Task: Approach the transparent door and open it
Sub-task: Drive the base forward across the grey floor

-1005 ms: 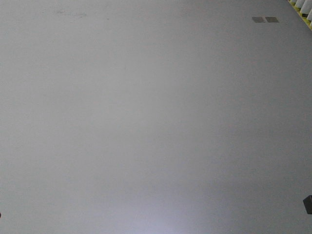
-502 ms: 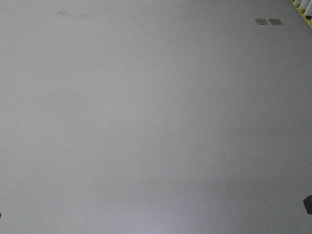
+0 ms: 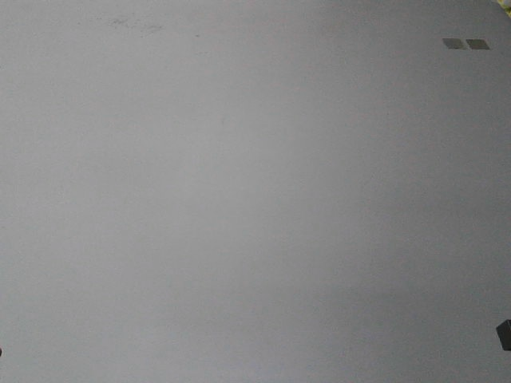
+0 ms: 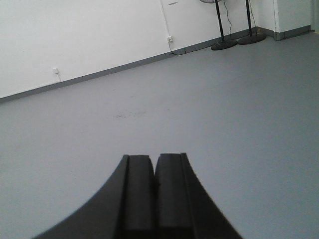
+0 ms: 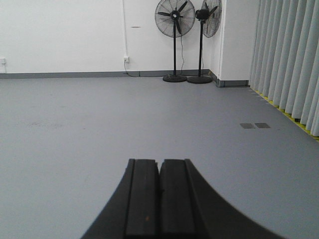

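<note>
"So, what do we log, big to small?"

"Grey floor (image 3: 239, 199) fills our front view. White wall (image 5: 60, 35) ahead, pale curtains (image 5: 289, 64) along the right, two standing fans (image 5: 175, 22) in the corner, two floor plates (image 5: 254, 125). No transparent door in any view; we cannot say which way it lies."

"Risks?"

"We judge we're in the approach, with nothing done on the door itself. Driving on with no sight of it, we could head the wrong way, or brush the curtains or the fan bases if the base swings right. Clear glass may also be hard to spot in time."

"Claws?"

"Left gripper (image 4: 154, 158): pads pressed together, no gap, holding nothing, over bare floor. Right gripper (image 5: 159, 162): same, clenched empty. Both must part before any handle."
</note>
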Controlling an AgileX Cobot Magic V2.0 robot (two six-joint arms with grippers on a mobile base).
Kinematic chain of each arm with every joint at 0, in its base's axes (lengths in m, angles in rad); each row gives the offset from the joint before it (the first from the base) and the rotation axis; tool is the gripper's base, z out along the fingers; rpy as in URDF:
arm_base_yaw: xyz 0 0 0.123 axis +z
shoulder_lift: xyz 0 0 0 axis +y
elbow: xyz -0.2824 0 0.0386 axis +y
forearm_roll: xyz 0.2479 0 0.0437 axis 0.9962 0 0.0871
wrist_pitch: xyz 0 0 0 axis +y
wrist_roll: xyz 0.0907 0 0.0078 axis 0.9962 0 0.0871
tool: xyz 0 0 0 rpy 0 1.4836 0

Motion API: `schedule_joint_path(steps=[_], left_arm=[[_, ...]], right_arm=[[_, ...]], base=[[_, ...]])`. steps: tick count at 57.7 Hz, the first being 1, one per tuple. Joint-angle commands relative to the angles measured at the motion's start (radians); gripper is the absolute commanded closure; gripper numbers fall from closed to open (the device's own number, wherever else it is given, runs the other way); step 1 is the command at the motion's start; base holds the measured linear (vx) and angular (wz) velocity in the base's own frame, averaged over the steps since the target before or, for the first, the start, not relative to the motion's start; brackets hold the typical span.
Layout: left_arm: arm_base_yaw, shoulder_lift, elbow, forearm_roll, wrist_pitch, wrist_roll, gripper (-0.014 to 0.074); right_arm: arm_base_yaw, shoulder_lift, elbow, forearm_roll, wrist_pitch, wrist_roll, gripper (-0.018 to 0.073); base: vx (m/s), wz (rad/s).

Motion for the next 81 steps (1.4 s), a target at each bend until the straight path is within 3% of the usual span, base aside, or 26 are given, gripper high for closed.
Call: schedule_joint_path(steps=[1, 81], left_arm=[[-0.003, -0.001, 0.014, -0.002, -0.074, 0.0, 0.0602], [-0.003, -0.001, 0.014, -0.002, -0.074, 0.0, 0.0602]], right_arm=[[-0.002, -0.018, 0.005, -0.007, -0.08, -0.007, 0.0568], [-0.003, -0.018, 0.005, -0.007, -0.081, -0.007, 0.0568]], base=[[0.13, 0.03], [0.21, -0.06]])
